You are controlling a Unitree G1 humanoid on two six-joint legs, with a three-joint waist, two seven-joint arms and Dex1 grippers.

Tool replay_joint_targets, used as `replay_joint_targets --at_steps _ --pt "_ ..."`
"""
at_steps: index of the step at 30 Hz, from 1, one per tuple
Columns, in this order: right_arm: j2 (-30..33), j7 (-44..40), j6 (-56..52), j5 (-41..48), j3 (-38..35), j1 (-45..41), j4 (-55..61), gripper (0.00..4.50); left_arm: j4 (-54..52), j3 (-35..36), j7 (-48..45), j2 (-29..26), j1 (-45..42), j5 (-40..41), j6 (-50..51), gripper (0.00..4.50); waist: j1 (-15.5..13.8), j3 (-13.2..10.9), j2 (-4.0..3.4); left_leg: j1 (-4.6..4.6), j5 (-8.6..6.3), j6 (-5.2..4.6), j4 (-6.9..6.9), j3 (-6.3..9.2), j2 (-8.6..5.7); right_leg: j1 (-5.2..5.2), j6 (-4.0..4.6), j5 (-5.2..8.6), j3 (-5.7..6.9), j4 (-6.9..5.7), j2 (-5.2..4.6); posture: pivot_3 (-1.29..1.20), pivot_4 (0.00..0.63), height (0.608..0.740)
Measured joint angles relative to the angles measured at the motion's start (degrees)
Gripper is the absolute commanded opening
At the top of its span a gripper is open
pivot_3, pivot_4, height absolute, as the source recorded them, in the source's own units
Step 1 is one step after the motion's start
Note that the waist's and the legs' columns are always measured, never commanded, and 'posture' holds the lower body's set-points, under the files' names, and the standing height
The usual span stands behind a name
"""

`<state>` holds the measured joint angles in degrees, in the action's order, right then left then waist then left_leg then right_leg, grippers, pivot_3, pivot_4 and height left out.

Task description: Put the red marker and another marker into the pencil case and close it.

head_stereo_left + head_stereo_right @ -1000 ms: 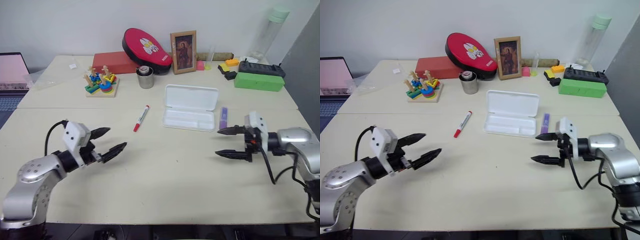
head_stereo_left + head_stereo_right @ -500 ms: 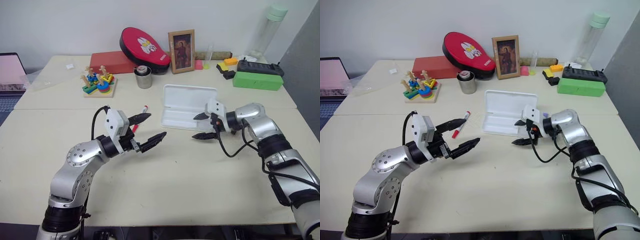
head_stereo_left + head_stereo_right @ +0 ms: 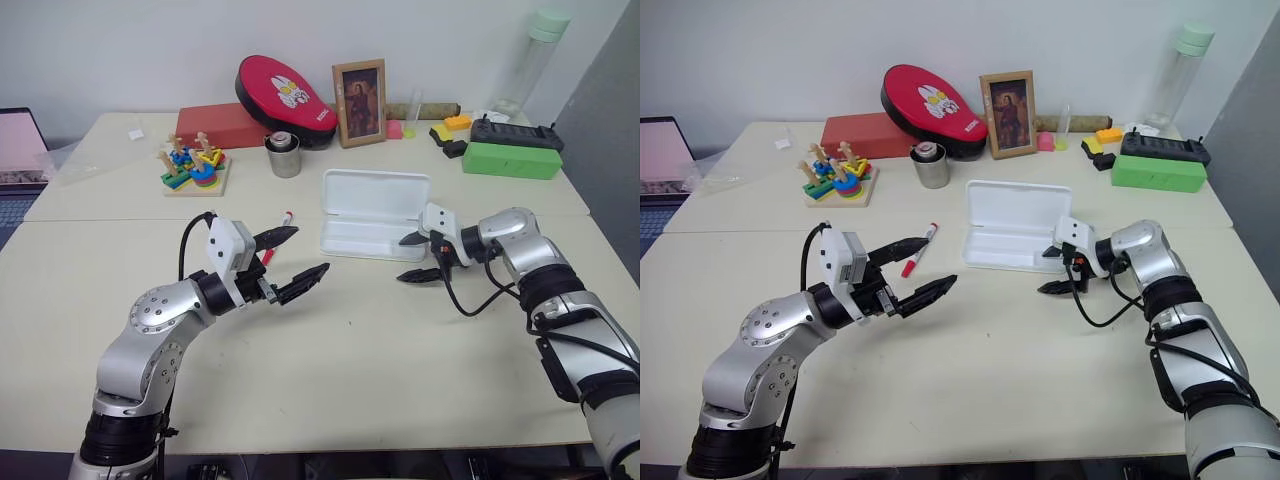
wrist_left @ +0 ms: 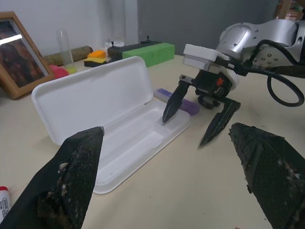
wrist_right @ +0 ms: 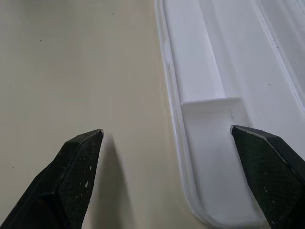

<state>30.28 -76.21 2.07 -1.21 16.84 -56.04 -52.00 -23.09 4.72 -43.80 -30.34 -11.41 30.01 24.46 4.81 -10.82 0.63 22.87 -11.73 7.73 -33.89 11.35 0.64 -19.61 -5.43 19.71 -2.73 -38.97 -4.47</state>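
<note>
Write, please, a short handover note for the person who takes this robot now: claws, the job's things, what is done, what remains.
Left claw: open, holding nothing, above the table near the red marker.
Right claw: open, holding nothing, at the pencil case's right end.
Pencil case: lid open, tray has nothing in it.
Red marker: on the table, left of the case.
Purple marker: on the table beside the case's right end, behind the right claw.
Done: nothing packed.
Left: put both markers in, close the lid.

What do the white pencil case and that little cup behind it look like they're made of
The pencil case looks like smooth moulded plastic: one-piece white shell, rounded corners, a formed divider in the tray, a soft sheen on the open lid. The cup appears to be metal, probably brushed steel, going by its grey reflective wall, though coated plastic can't be ruled out.
</note>
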Motion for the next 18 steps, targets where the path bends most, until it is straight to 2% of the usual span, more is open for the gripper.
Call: replay_joint_targets --at_steps 2,6,18 --pt "0.0 0.4 0.1 -1.8 0.3 -0.1 -0.6 4.50 0.0 0.0 0.1 -0.1 0.0 0.0 0.0 4.49 0.0 0.0 0.00 0.00 0.00 0.00 0.00 0.00 0.00 0.00 0.00 0.00 0.00 0.00 0.00 0.00 0.150 0.740" --pt "-1.1 1.7 0.5 -3.9 0.8 -1.2 -2.2 3.79 0.0 0.1 0.5 -0.2 0.0 0.1 0.0 4.50 0.0 0.0 0.00 -0.02 0.00 0.00 -0.01 0.00 0.00 0.01 0.00 0.00 0.00 -0.03 0.00 0.00 0.150 0.740" --pt "-3.5 2.1 2.0 -6.7 1.2 -4.1 -5.8 1.12 0.0 0.1 0.8 -0.2 -0.3 0.8 0.2 4.50 0.1 0.0 0.00 -0.05 0.00 0.00 -0.01 0.00 0.00 0.04 0.00 0.00 0.00 -0.03 0.00 0.00 0.150 0.740"
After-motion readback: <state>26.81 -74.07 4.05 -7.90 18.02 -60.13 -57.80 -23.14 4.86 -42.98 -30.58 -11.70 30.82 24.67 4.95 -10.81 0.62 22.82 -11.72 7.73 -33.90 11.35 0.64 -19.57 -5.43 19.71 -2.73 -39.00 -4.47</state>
